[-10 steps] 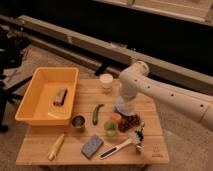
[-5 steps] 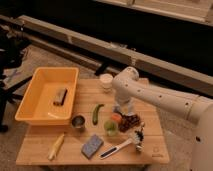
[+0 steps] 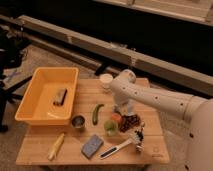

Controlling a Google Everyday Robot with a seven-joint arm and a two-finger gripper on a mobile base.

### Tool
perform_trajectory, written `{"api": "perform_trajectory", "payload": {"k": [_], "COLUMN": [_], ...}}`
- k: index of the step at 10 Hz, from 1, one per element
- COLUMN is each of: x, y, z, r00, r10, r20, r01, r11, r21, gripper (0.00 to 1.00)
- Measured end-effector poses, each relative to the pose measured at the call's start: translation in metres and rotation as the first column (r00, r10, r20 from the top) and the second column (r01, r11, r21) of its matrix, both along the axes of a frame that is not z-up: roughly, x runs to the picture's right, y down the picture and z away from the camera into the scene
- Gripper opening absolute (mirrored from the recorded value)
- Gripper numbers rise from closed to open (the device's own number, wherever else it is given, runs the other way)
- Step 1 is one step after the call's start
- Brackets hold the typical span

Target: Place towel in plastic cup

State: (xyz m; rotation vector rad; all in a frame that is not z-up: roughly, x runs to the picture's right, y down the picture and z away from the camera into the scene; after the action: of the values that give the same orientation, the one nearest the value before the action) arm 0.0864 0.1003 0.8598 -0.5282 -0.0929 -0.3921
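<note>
I cannot pick out the towel; the white cup [image 3: 106,81] stands at the counter's [image 3: 40,146] far edge, beside my arm [image 3: 150,98]. My tool [image 3: 120,108] hangs low just behind the orange fruit [image 3: 116,118], open or closed I cannot tell

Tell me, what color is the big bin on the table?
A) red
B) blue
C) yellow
C. The bin on the left side of the table is yellow. The end effector is low over the middle of the table, just right of the green vegetable.
</note>
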Motion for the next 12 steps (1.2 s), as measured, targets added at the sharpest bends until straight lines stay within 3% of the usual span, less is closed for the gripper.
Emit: {"api": "perform_trajectory", "payload": {"k": [5,12], "x": [0.005,0.017], "y": [0.006,0.014], "z": [0.021,0.023], "r00": [0.998,0.990], "r10": [-0.017,-0.049], "r20": [-0.066,-0.130], "r01": [0.020,0.055], "r11": [0.9990,0.9976], "r21": [0.040,0.041], "gripper": [0.64,0.02]}}
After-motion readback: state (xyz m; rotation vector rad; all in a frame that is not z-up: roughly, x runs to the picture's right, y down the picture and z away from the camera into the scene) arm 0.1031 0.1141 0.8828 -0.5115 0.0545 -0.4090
